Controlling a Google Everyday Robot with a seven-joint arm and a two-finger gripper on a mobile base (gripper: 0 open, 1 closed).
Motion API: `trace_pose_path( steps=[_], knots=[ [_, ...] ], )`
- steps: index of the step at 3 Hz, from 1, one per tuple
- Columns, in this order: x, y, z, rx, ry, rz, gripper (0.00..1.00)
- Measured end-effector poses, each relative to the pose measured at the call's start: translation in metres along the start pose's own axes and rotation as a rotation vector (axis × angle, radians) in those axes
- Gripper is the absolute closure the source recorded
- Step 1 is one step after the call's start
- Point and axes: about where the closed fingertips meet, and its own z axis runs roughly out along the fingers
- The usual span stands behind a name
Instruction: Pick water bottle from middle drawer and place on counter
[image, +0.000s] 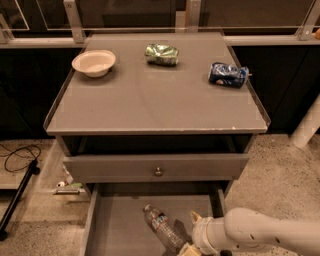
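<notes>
Bottle (163, 229) lies on its side in the open drawer (120, 227), below the worktop's (150, 105) front edge. Gripper (190, 233) sits low just right of it, fingers spread and empty, seemingly lined up to close across its body.

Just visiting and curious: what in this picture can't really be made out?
- Camera view: the front of the open drawer is cut off by the bottom edge.
- The base of the water bottle is hidden behind the tool, which is low right over the drawer. Whether the two touch is unclear.
- The tool's lower finger is partly cut off by the bottom edge.
- The bottle's label is too small to read.
</notes>
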Motion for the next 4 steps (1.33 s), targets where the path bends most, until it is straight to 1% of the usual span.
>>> trace_pose_path(
  steps=[1, 2, 3, 4],
  knots=[
    [0.01, 0.002, 0.043, 0.001, -0.005, 0.059, 0.0],
    [0.011, -0.004, 0.075, 0.027, -0.027, 0.111, 0.0],
    [0.014, -0.008, 0.097, 0.075, -0.049, 0.149, 0.0],
    [0.017, -0.012, 0.112, 0.14, -0.061, 0.167, 0.0]
  ],
)
